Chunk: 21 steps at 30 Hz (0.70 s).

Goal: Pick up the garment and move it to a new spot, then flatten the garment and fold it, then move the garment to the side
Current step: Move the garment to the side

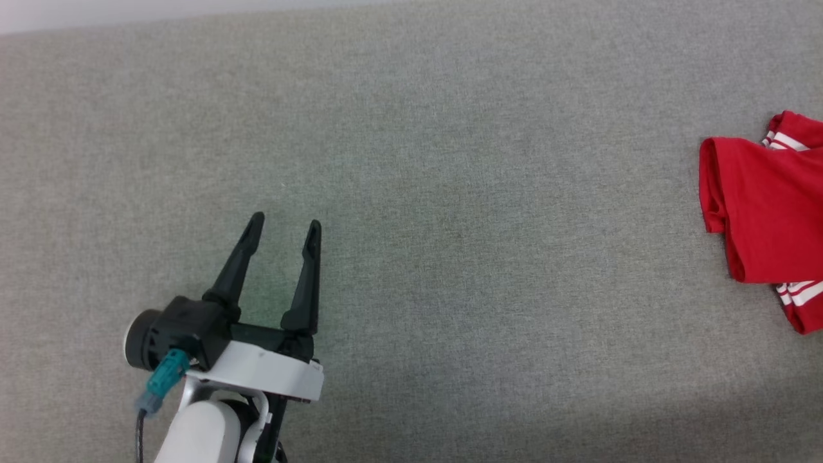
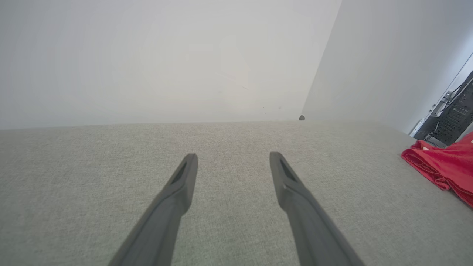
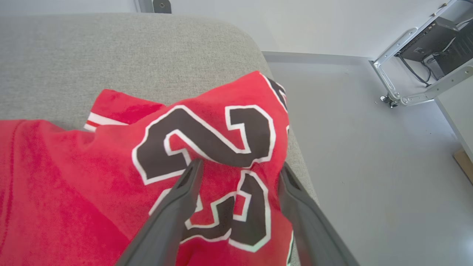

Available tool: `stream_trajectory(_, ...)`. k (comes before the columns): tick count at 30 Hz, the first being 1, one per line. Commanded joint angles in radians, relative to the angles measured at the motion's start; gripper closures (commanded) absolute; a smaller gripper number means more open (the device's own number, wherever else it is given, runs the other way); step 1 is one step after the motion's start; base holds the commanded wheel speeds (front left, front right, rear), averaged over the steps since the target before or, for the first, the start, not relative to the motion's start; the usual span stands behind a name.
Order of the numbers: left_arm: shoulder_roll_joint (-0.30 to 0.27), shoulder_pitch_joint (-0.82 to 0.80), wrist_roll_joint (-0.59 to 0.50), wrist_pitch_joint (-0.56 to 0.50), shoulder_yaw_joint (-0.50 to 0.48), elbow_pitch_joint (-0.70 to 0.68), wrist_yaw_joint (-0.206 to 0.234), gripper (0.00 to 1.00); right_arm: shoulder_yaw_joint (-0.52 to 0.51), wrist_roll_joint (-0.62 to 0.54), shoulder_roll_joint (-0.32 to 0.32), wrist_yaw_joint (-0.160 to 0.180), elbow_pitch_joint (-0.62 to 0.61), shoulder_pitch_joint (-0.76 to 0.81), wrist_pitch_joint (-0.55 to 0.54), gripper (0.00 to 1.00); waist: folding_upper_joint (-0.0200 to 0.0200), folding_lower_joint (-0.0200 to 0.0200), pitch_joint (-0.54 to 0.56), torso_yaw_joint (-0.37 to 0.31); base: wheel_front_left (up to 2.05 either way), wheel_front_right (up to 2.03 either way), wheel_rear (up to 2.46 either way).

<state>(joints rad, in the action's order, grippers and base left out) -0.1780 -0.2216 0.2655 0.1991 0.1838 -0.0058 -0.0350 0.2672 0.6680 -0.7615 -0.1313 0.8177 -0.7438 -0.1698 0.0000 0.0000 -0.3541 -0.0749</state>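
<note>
The garment (image 1: 765,212) is a red shirt with red-and-white striped trim, lying folded at the far right of the grey cloth surface (image 1: 450,193). In the right wrist view the garment (image 3: 74,177) shows large black-and-white lettering. My right gripper (image 3: 240,166) hovers over that lettering, open, its fingers spread with fabric below them near the surface's rounded edge. My left gripper (image 1: 286,222) is open at the lower left, far from the shirt, with nothing between its fingers. The left wrist view has the left gripper (image 2: 233,156) above bare cloth and the garment (image 2: 443,166) off to the right.
The grey surface ends at a rounded corner (image 3: 258,48) just past the shirt, with pale floor (image 3: 369,147) beyond. A metal frame with black equipment (image 3: 425,48) stands on that floor. A white wall (image 2: 166,62) backs the surface.
</note>
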Motion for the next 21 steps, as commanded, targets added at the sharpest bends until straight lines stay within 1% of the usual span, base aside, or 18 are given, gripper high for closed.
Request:
stream_trajectory(1, 0.003, -0.005, 0.007, 0.006, 0.001, 0.007, 0.006, 0.00, 0.010, 0.001, 0.001, 0.001, 0.004, -0.006, 0.008, 0.00, 0.0000, 0.0000, 0.010, 0.003, 0.00, 0.00, 0.00)
stream_trajectory(11, 0.024, 0.023, 0.039, 0.033, 0.005, 0.058, -0.006, 0.00, 0.087, 0.035, 0.014, 0.001, -0.008, 0.036, 0.035, 0.00, 0.0000, 0.0000, 0.106, 0.027, 0.00, 0.00, 0.00)
stream_trajectory(16, 0.031, 0.043, 0.053, 0.043, 0.006, 0.079, -0.010, 0.00, 0.100, 0.042, 0.000, 0.001, -0.023, 0.041, 0.048, 0.00, 0.0000, 0.0000, 0.164, 0.042, 0.00, 0.00, 0.00)
stream_trajectory(19, 0.036, 0.052, 0.060, 0.048, 0.008, 0.088, -0.013, 0.00, 0.101, 0.022, -0.030, 0.001, -0.034, 0.027, 0.056, 0.00, 0.0000, 0.0000, 0.198, 0.049, 0.00, 0.00, 0.00)
stream_trajectory(21, 0.037, 0.062, 0.064, 0.051, 0.005, 0.093, -0.015, 0.00, 0.098, 0.028, -0.031, 0.001, -0.045, 0.023, 0.049, 0.00, 0.0000, 0.0000, 0.217, 0.051, 0.00, 0.00, 0.00)
